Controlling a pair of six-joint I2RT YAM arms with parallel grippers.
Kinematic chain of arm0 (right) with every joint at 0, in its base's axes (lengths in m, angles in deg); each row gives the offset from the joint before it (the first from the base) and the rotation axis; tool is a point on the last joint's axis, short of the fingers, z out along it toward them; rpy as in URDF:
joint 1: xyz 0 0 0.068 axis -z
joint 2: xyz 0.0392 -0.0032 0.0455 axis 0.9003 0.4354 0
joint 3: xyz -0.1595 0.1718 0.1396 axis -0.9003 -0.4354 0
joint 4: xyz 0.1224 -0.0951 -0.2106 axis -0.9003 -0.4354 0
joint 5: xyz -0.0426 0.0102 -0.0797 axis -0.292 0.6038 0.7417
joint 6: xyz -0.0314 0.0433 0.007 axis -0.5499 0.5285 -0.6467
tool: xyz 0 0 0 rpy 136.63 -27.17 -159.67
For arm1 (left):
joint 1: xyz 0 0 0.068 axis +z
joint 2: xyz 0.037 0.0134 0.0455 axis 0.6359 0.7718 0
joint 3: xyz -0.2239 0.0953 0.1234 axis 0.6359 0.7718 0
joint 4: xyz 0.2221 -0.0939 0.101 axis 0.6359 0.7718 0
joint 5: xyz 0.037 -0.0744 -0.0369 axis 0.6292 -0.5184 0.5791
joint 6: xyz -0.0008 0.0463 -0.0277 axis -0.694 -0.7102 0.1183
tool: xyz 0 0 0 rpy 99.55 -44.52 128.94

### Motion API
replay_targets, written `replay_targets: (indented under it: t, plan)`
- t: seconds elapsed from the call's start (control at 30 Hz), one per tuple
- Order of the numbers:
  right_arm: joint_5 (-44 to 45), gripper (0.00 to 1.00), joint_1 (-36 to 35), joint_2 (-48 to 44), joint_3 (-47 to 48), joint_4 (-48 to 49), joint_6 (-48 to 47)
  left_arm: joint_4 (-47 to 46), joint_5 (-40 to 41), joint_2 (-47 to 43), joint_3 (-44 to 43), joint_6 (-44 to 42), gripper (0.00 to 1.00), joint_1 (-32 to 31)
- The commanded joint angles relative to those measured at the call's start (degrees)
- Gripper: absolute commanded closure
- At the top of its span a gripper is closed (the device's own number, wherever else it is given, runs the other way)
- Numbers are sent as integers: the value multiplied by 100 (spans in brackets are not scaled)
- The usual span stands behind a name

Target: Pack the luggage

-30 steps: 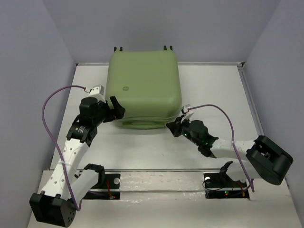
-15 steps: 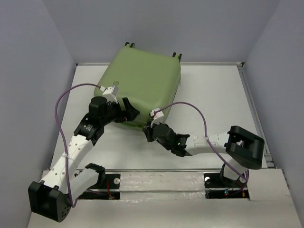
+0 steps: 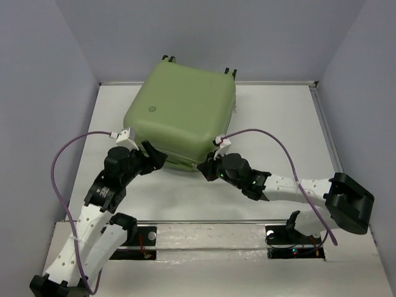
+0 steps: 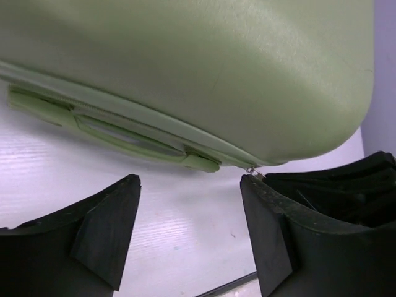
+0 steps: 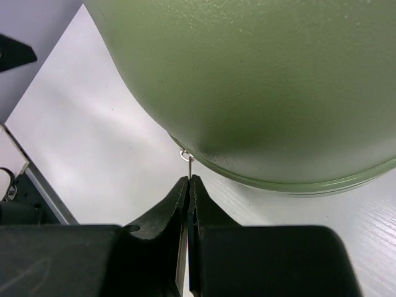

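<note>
From above, the luggage (image 3: pixel 182 114) lies closed and flat at the back of the white worktop (image 3: pixel 278 124). It is turned a little askew, with its round logo (image 3: pixel 150 109) facing up and its wheels (image 3: pixel 167 59) at the far edge. The left hand (image 3: pixel 154 158) sits at its near-left corner and the right hand (image 3: pixel 204 167) at its near-right corner. In the left wrist view the fingers (image 4: pixel 111 229) stand wide apart with only bare worktop between them, facing the case's side, where a green handle (image 4: pixel 124 133) runs under the seam. In the right wrist view the fingers (image 5: pixel 170 207) are pressed together, pinching the thin metal zip pull (image 5: pixel 187 162) that hangs from the seam at the case's rounded corner.
</note>
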Motion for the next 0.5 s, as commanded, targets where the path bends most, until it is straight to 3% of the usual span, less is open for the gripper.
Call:
replay_targets:
  t: [0.0,0.13,0.37,0.4,0.47]
  plan:
    - [-297,93,200,-98,59,-12,-76,-168,-162,-296,671,1060,28,-66]
    - [-639,93,613,-124,-3,-29,-138,-801,-182,-120,1463,1588,33,-496]
    - [-825,93,991,-634,-143,-459,-348,-1853,627,179,1885,2264,27,-875]
    - [-798,93,991,-704,-161,-564,-392,-2361,750,223,1955,2317,22,-875]
    - [-746,93,991,-792,-231,-644,-436,-2690,935,372,2070,2406,1,-875]
